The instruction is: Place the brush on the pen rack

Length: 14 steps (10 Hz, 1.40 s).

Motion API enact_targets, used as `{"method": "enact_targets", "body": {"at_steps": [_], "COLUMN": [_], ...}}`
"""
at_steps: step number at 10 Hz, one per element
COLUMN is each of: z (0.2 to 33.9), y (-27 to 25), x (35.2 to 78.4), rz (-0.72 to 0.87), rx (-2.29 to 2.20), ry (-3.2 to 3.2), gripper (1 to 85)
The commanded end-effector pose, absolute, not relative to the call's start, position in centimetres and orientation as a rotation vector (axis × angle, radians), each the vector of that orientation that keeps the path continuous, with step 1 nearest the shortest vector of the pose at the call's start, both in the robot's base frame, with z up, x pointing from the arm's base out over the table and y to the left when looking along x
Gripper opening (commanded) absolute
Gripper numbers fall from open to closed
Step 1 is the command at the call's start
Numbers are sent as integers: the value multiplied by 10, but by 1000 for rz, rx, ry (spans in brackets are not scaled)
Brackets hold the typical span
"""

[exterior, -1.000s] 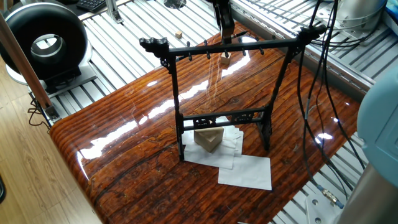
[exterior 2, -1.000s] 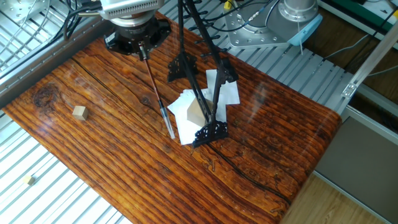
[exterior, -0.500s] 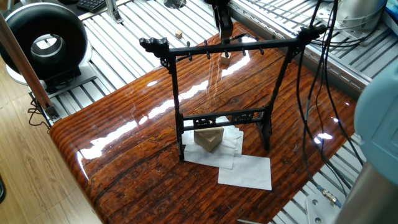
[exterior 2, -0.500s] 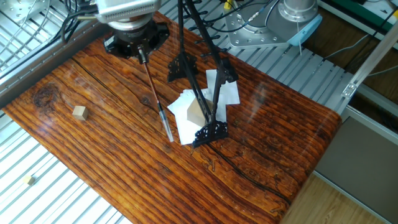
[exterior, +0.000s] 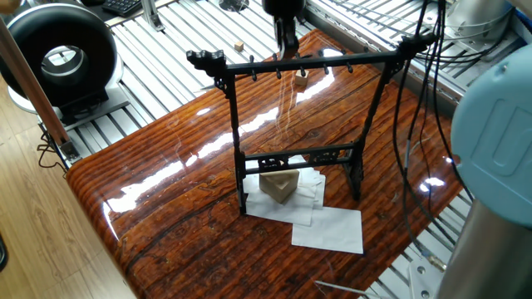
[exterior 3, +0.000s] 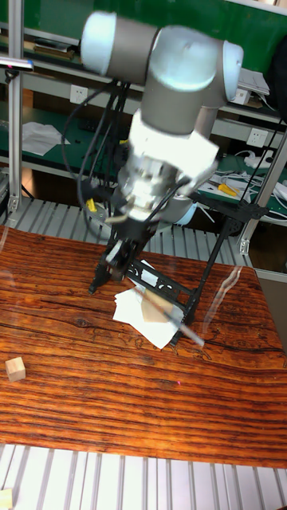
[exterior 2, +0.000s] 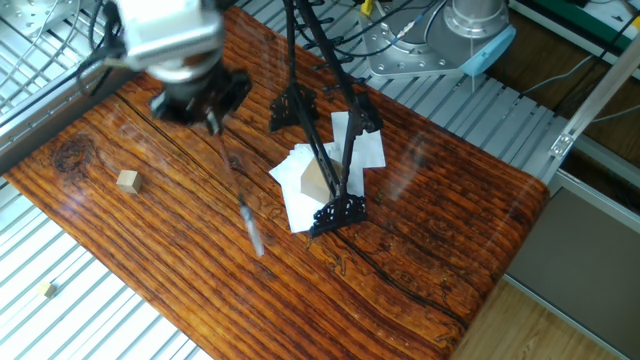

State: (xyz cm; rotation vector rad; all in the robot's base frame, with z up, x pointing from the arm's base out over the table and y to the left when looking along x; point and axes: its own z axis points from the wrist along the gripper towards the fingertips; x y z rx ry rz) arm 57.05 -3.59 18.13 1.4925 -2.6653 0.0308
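Brush up in the air, pinched tight at its top end by the gripper, fingers closed on the thin dark shaft. Hanging on a slant, with the low end pointing to about 5 o'clock in the other fixed view. Blurred in that view and in the tall fixed view, so hard to see the tip well. Not touching the pen rack, and not on any of the small pegs along the top bar. Gripper at about 10 o'clock from the rack in the other fixed view; in one fixed view, up behind the top bar at about 12 o'clock. Rack standing upright on the shiny brown wooden table, some white paper sheets between its feet, with the biggest sheet sticking out at 5 o'clock. Tan wooden wedge on the paper, just under the low fancy rail. Small wooden cube alone on the table, well apart from the rack, at about 8 o'clock from the gripper
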Motion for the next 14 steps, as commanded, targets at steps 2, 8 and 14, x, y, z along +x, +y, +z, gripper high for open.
{"method": "enact_targets", "body": {"at_steps": [2, 8, 14], "z": [140, 96, 90], "y": [-56, -43, -46], "x": [598, 601, 609], "rz": [106, -59, -52], "rx": [1428, 1338, 1450], "ry": [-2793, -2910, -2860], "gripper": [10, 10, 10]}}
